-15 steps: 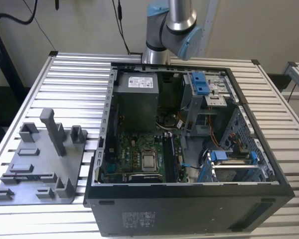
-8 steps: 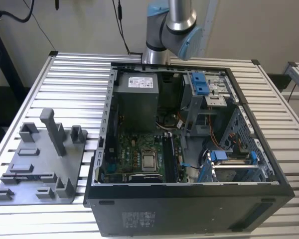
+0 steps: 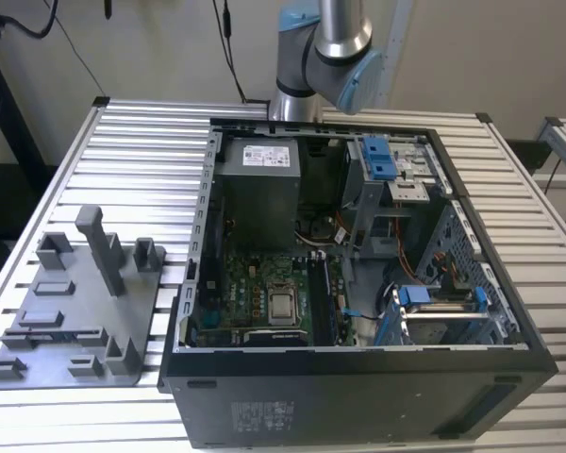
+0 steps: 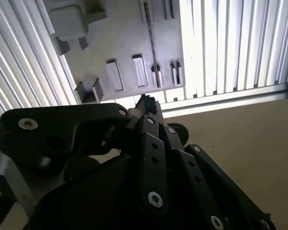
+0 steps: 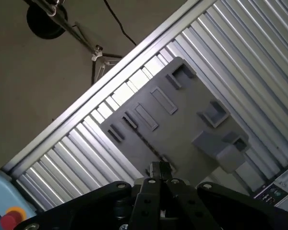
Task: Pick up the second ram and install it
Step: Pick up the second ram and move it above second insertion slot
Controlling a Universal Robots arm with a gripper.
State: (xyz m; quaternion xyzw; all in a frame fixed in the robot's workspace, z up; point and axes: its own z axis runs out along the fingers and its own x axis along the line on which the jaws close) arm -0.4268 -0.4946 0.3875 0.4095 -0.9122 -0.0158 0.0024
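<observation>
1. A white label sits on the grey power supply [image 3: 264, 154] inside the open computer case [image 3: 358, 396]. There is also pale print on the case's near wall. None of this writing can be read.
2. In the second wrist view, the second ram [image 4: 150, 33] is a thin dark strip standing on edge in a slot of the grey tray [image 4: 115, 43]. It is seen edge-on, so its chips and label cannot be made out.
3. The tray lies on the slatted metal worktop [image 3: 141, 170], at the exterior view's left of the case.
4. In both wrist views the black gripper [image 5: 159, 167] hangs above the tray, well apart from the strip. Its jaws are pressed together with nothing between them.
5. The arm [image 3: 321, 38] rises behind the case.
</observation>
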